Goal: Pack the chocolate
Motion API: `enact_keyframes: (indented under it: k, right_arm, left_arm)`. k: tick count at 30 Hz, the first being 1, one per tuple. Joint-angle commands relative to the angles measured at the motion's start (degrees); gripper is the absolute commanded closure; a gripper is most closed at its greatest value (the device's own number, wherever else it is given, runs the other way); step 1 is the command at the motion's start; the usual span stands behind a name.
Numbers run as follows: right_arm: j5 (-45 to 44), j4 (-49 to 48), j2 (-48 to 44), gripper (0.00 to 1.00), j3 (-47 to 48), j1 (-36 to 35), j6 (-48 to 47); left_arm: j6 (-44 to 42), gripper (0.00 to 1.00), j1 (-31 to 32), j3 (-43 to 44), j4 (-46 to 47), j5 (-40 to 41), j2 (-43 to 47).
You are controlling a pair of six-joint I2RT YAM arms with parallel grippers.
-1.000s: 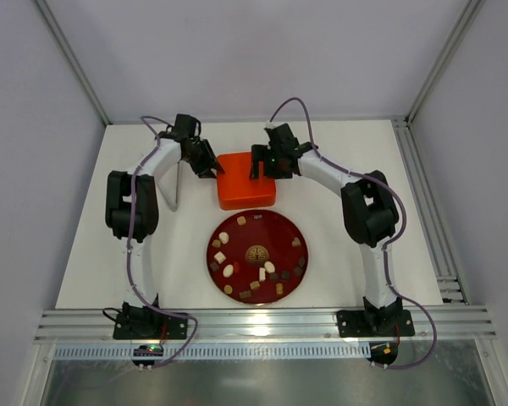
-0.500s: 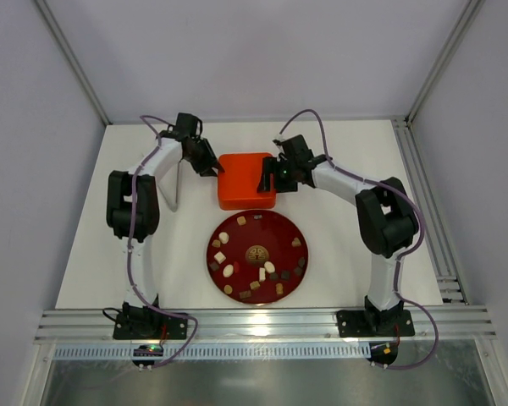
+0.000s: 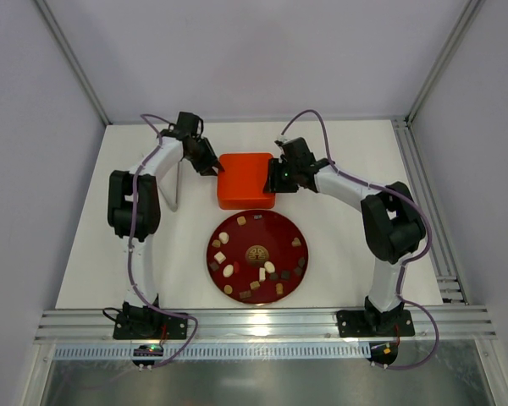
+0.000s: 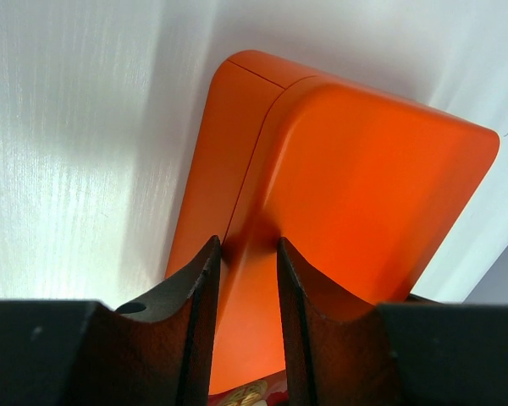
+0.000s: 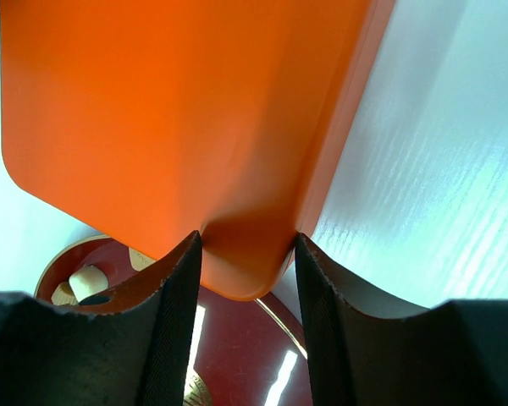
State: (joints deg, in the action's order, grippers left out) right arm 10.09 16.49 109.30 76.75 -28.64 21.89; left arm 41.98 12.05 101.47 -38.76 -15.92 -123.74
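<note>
The chocolate [image 3: 229,271], several small brown, tan and cream pieces, lies scattered on a round dark red plate [image 3: 281,230]. Behind the plate sits a closed orange box [image 3: 246,179]. My left gripper [image 3: 212,164] is at the box's left rear corner. In the left wrist view, my left gripper [image 4: 247,249] is shut on the box [image 4: 356,169], with a sliver of plate [image 4: 254,393] below. My right gripper [image 3: 276,179] is at the box's right front corner. Both tips of my right gripper [image 5: 247,241] press the box [image 5: 169,110], above the plate [image 5: 237,355] and a cream piece [image 5: 86,282].
A thin metal bracket [image 3: 178,182] stands on the white table left of the box, beside the left arm. A slotted rail [image 3: 423,203] runs along the table's right edge. Enclosure walls close in the back and sides.
My right gripper has moved down and right from over the box's back to its right front corner, and its jaws have narrowed onto it. The left gripper has barely moved.
</note>
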Motion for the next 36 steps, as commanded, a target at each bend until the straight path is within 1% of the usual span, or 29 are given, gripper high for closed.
enact_keyframes:
  k: [1,8,9,11,13,15,22,23,24,25,27,31,32,34,35,36]
  right_arm:
    - [-9.82,11.1,4.69,0.54,-3.28,-2.03,-5.01]
    - [-14.13,12.95,5.4,0.59,-5.56,-3.26,-4.66]
    - [-14.3,13.13,5.75,0.61,-5.82,-3.7,-4.66]
    - [-14.57,13.13,6.63,0.62,-6.17,-4.05,-4.14]
    - [-14.92,12.95,6.63,0.66,-7.31,-4.66,-3.96]
    - [-15.27,12.16,6.46,0.67,-8.98,-4.84,-3.44]
    - [-15.71,11.46,6.37,0.81,-11.71,-5.63,-2.56]
    - [-15.97,11.55,6.37,0.87,-11.8,-5.98,-2.47]
    - [-16.24,11.55,6.46,0.9,-12.15,-6.07,-2.47]
    - [-16.24,11.37,6.63,0.91,-12.33,-6.25,-2.29]
    - [-15.8,10.93,6.63,0.89,-12.94,-6.25,-2.03]
    - [-14.05,10.14,5.93,0.8,-11.98,-6.16,-1.76]
    - [-13.87,10.4,5.93,0.76,-11.45,-6.25,-1.85]
    - [-13.87,10.75,5.41,0.72,-10.13,-6.07,-2.03]
    - [-13.0,10.58,5.4,0.68,-9.69,-5.9,-2.11]
    - [-12.29,9.62,5.14,0.66,-9.69,-5.2,-2.03]
  left_arm:
    - [-2.95,0.7,0.43,-3.21,-7.99,11.0,-6.6]
    - [-4.01,0.7,0.43,-4.09,-8.96,12.41,-6.42]
    - [-4.09,0.7,0.51,-4.44,-8.87,12.49,-6.42]
    - [-4.36,0.7,0.51,-4.7,-8.87,12.58,-6.51]
    - [-4.53,0.7,0.51,-5.14,-8.52,12.67,-6.42]
    - [-4.71,0.7,0.51,-5.67,-8.26,12.58,-6.34]
    - [-5.06,0.67,0.51,-7.43,-7.12,11.97,-6.16]
    - [-5.32,0.63,0.51,-7.6,-6.94,11.88,-6.07]
    - [-5.41,0.62,0.51,-8.04,-6.85,11.88,-5.72]
    - [-5.59,0.59,0.51,-8.3,-6.76,11.71,-5.55]
    - [-6.2,0.54,0.43,-9.18,-6.15,11.35,-4.5]
    - [-7.7,0.41,0.51,-10.24,-5.09,9.86,-1.42]
    - [-8.13,0.39,0.51,-10.07,-6.05,8.64,-1.24]
    - [-9.36,0.37,0.51,-9.54,-7.29,8.28,-0.1]
    - [-9.54,0.36,0.51,-11.02,-7.03,7.67,0.95]
    - [-9.54,0.35,0.51,-12.08,-6.68,7.05,1.83]
